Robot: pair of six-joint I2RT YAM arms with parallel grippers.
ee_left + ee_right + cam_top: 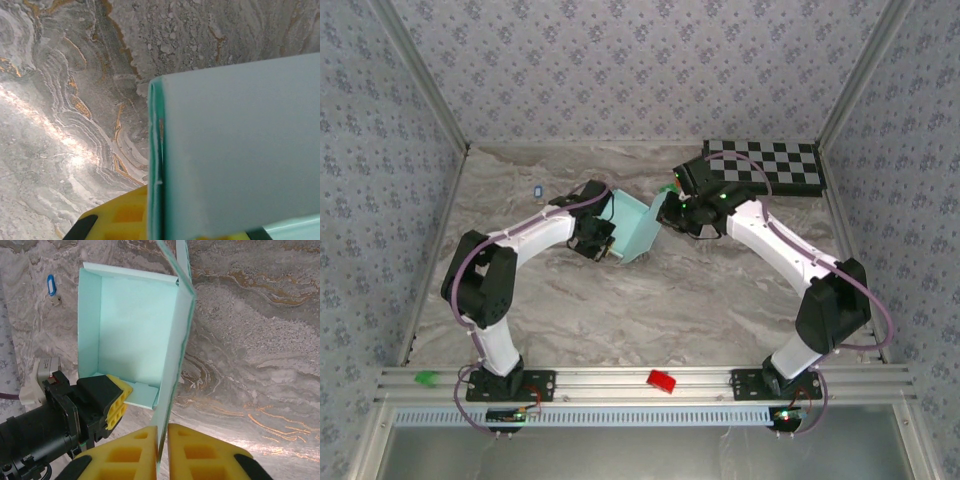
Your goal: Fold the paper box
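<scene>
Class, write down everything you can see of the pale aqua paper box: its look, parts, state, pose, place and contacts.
The pale aqua cardboard paper box is part-folded: a flat base with thin matte walls turned up around it, one face open, and a small flap at one corner. It is tilted over the marbled table, between the arms. The right tool pinches one wall between yellow pads, and the left tool grips another edge.

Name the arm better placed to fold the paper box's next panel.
Right, probably: the right pincer pinches the upright side panel by its edge, while the left pincer holds the paper box by another wall, steadying it.
</scene>
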